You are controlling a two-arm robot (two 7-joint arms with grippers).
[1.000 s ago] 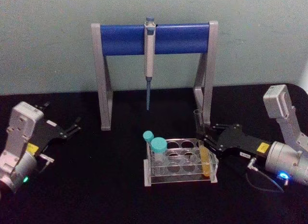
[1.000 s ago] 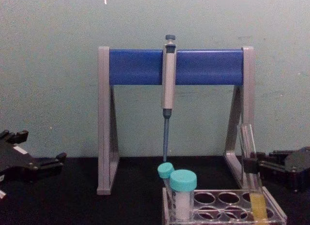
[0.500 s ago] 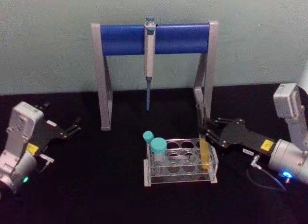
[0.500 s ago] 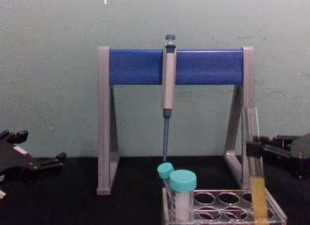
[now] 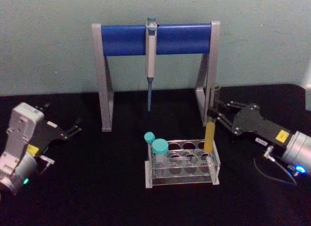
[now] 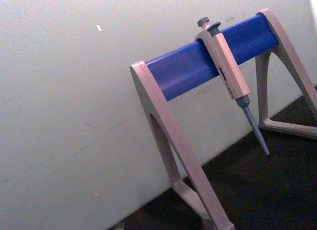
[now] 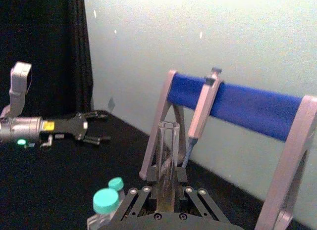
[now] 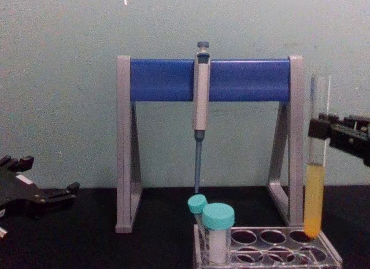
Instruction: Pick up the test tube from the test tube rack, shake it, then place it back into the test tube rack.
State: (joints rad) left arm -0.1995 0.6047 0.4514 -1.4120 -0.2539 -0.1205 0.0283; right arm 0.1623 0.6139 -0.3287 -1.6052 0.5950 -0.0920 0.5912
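**Tube held upright over the rack's right rear corner**

The test tube (image 5: 210, 133) hangs upright, with yellow-orange liquid in its lower half. The right hand (image 5: 214, 114) is clamped on the bare glass above the liquid. The tube's rounded tip sits at the mouth of the right rear hole of the test tube rack (image 5: 214, 162). I cannot tell whether it is clear of the rim.

Just behind the tube stands the right leg (image 8: 296, 136) of the pipette stand (image 5: 126, 40), close beside the glass in the chest view. There is open air above the tube and toward the bench's right edge, where the right arm reaches in.

Two teal-capped tubes (image 5: 159, 148) stand at the rack's left end, well apart from the tube. A pipette (image 5: 151, 56) hangs from the stand's bar, over the bench (image 5: 97, 192) behind the rack.

The left hand (image 5: 73, 129) rests near the left edge, its fingers spread and holding nothing.
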